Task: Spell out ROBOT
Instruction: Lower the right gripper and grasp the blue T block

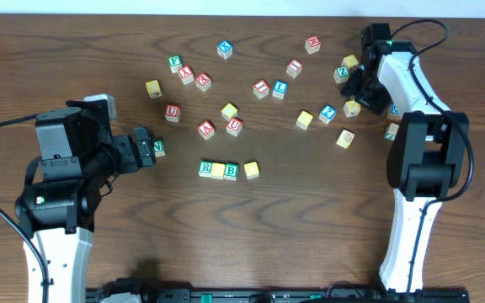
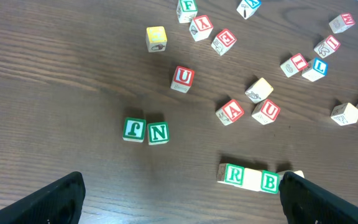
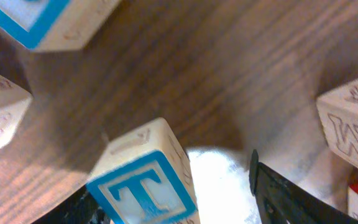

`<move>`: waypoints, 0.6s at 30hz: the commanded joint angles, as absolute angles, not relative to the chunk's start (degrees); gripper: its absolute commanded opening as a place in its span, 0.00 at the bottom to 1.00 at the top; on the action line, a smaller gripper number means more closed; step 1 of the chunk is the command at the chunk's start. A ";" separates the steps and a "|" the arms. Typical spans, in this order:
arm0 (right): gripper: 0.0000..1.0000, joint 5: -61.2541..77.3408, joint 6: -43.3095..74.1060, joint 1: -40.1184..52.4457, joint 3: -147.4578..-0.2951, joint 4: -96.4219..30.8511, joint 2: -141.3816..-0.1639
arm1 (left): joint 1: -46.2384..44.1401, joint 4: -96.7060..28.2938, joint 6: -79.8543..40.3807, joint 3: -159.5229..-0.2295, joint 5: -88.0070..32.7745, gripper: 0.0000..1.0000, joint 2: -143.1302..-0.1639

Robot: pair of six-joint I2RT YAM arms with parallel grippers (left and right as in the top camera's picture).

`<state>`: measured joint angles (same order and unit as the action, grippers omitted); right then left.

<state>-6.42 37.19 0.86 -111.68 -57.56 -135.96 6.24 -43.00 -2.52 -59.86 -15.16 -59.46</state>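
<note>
A row of blocks lies at the table's middle: a green R (image 1: 206,168), a plain block (image 1: 218,171), a green B (image 1: 231,171), then, after a small gap, a yellow block (image 1: 251,170). The left wrist view shows the R (image 2: 234,175) and B (image 2: 270,182). My left gripper (image 1: 148,149) (image 2: 179,205) is open and empty, left of the row. My right gripper (image 1: 358,87) (image 3: 179,208) is open among blocks at the far right. A tilted blue T block (image 3: 145,186) sits between its fingers, against the left one, with a gap to the right finger.
Loose letter blocks are scattered across the far half of the table, among them a red U (image 2: 182,78), a red A (image 2: 230,112) and a blue L (image 1: 279,87). Green J (image 2: 134,129) and N (image 2: 158,133) blocks sit in front of the left gripper.
</note>
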 commanded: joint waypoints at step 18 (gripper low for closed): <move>0.29 -5.82 29.50 0.86 -112.33 -54.41 -136.03 | 6.46 -42.83 -1.74 -61.10 -15.84 0.98 -59.46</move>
